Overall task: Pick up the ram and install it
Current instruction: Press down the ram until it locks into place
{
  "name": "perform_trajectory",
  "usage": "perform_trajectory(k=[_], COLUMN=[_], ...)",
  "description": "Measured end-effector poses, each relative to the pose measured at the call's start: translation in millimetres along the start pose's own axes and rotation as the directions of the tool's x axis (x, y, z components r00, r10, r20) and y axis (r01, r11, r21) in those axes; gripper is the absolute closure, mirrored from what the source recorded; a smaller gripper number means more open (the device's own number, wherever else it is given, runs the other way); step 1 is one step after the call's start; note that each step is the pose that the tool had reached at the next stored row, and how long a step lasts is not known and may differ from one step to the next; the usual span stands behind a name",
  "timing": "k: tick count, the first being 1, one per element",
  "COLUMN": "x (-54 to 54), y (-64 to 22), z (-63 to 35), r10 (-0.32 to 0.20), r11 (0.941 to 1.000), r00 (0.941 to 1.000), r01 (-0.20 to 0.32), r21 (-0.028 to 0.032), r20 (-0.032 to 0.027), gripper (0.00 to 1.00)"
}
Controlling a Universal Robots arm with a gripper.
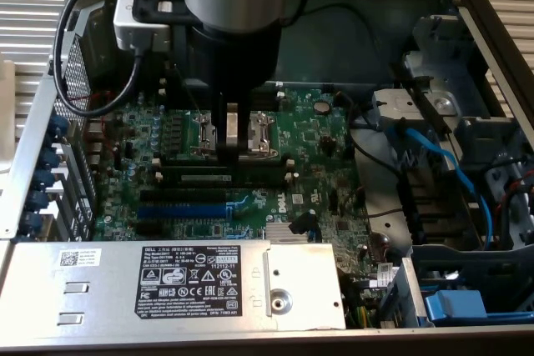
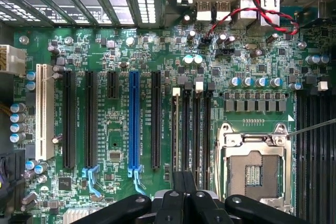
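tool is clenched shut right over the ram, which looks like it's already sitting in a slot just beside the CPU socket, so I'd push straight down and even, no tilting, till both end clips snap

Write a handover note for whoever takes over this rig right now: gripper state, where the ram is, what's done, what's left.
Gripper: shut, holding nothing, fingertips low over the green motherboard beside the silver processor socket.
Ram: the long, thin dark-green stick with a white label appears to stand in one of the long black slots, right by the fingertips.
Done: pickup and placing, it seems.
Left: confirming it is fully seated; that cannot be told.
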State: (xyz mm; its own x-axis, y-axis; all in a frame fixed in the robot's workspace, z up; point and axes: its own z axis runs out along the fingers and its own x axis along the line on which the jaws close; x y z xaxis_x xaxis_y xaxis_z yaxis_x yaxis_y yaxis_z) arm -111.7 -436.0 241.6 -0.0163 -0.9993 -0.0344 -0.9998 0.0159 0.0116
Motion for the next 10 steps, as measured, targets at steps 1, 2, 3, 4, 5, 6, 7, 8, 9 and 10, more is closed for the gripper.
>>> perform_trajectory(k=[1, 2, 3, 4, 5, 6, 7, 8, 9, 10], x=[-0.1, -0.1, -0.2, -0.2, -0.2, -0.2, -0.2, -0.2, -0.2, -0.2], y=[0.0, 0.0, 0.0, 0.1, 0.0, 0.0, 0.0, 0.0, 0.0, 0.0], z=[-1.5, -3.0, -4.2, -5.0, -5.3, -5.2, -5.2, -5.3, -5.3, -5.3], r10=[0.000, 0.000, 0.000, 0.000, 0.000, 0.000, 0.000, 0.000, 0.000, 0.000], r11=[1.0000, 1.0000, 1.0000, 1.0000, 1.0000, 1.0000, 1.0000, 1.0000, 1.0000, 1.0000], r00=[1.0000, 1.0000, 1.0000, 1.0000, 1.0000, 1.0000, 1.0000, 1.0000, 1.0000, 1.0000], r01=[0.000, 0.000, 0.000, 0.000, 0.000, 0.000, 0.000, 0.000, 0.000, 0.000], r21=[0.0001, 0.0001, 0.0000, 0.0000, 0.0001, 0.0001, 0.0001, 0.0001, 0.0001, 0.0001], r20=[0.0001, 0.0001, 0.0000, 0.0000, 0.0001, 0.0001, 0.0002, 0.0001, 0.0001, 0.0000], gripper=[0.90, 0.90, 0.90, 0.90, 0.90, 0.90, 0.90, 0.90, 0.90, 0.90])
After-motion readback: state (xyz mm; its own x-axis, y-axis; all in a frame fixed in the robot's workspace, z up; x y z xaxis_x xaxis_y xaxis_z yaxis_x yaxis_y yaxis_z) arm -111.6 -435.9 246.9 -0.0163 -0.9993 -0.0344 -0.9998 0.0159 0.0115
